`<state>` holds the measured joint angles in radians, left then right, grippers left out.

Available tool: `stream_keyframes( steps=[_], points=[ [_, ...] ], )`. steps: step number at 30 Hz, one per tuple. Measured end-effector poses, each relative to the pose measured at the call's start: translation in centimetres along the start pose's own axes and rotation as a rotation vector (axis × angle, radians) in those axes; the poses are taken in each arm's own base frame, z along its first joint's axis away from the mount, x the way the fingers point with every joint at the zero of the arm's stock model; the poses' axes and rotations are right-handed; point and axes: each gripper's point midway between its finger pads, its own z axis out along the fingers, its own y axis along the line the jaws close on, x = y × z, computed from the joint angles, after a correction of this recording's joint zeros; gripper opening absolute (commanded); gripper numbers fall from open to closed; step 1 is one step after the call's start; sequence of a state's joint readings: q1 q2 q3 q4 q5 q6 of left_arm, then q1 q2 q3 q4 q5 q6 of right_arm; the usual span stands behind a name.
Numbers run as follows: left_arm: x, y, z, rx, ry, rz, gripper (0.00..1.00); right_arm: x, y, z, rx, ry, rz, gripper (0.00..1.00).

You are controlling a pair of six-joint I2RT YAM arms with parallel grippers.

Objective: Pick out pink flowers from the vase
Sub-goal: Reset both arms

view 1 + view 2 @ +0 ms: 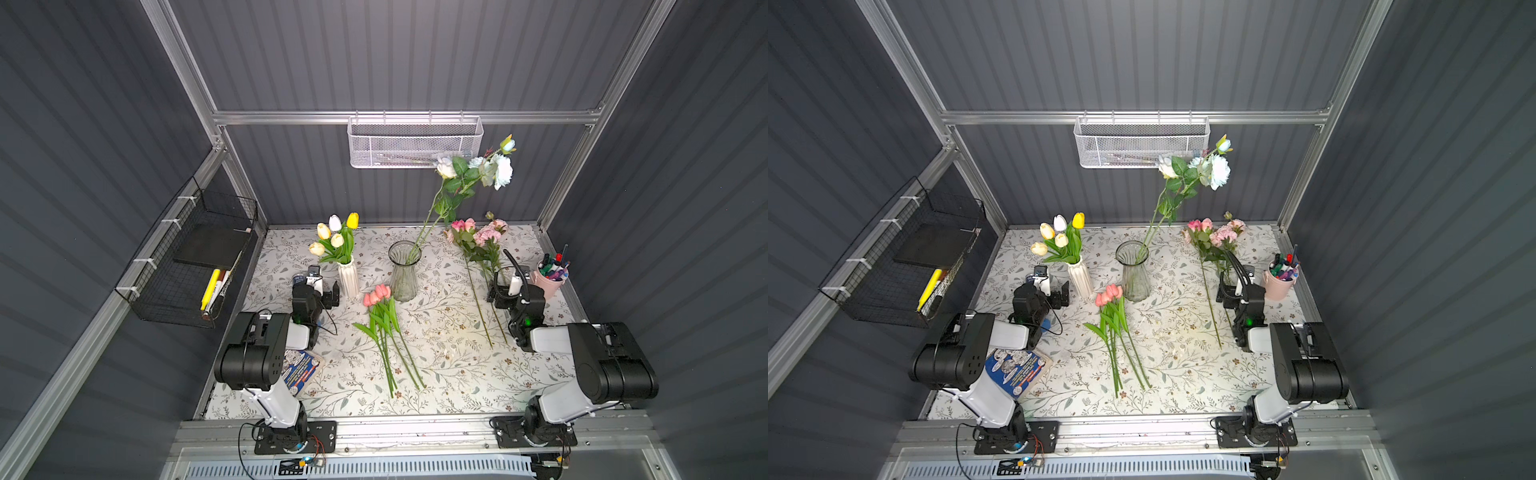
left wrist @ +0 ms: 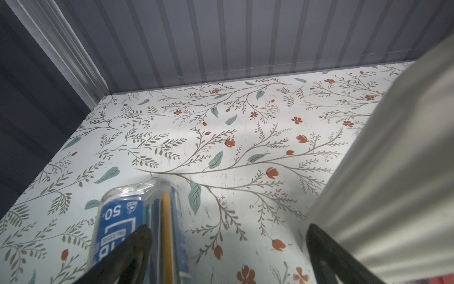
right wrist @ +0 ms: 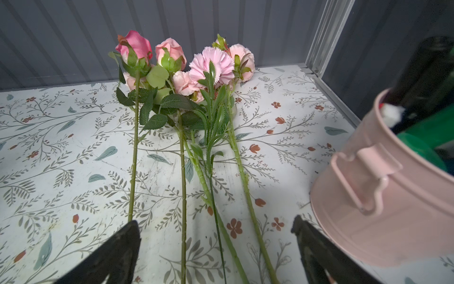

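The right hand [image 3: 216, 223] stands wide open and grasps nothing. The stems of the pink roses and peonies [image 3: 186, 73] lie on the worktop [image 3: 61, 152] and run under it, between its two fingers. The pink bucket [image 3: 368, 196] with markers is just beside one finger. The left hand [image 2: 227, 228] is also released and empty, low over a blue pack [image 2: 118, 216], with the white vase [image 2: 393, 159] close to one finger.

In my judgement the picking is nearly finished: the glass vase [image 1: 404, 270] in the middle holds only the white and pale blue roses [image 1: 500, 170], no pink one. So the good move now is a clean retreat. The right hand should go straight up first and only then back, so that no finger drags a stem or pushes the bucket. The left hand should move away from the white vase, because a tall narrow vase can tip easily.

Now the count. There are two hands, two vases, one bucket, one white mesh basket [image 1: 415, 143] and one black wire basket [image 1: 187, 266] on the walls. The pink ones lie in two groups, well apart. The coral-pink tulips [image 1: 377, 295] are in front of the glass vase, three or four heads; I cannot tell exactly. The roses and peonies are on the right arm's side, about five stems. The yellow and white tulips [image 1: 334, 235] in the white vase are five.
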<state>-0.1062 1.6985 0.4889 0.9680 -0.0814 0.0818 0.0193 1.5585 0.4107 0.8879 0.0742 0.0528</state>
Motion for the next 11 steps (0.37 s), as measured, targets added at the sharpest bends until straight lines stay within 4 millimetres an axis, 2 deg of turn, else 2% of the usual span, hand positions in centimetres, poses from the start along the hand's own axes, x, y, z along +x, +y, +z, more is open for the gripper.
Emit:
stream_keyframes(
  steps=[11],
  points=[
    [0.09,-0.01,-0.05,-0.009,0.002,0.002,0.99,0.00,0.00,0.00,0.000,0.000,0.000,0.99]
  ],
)
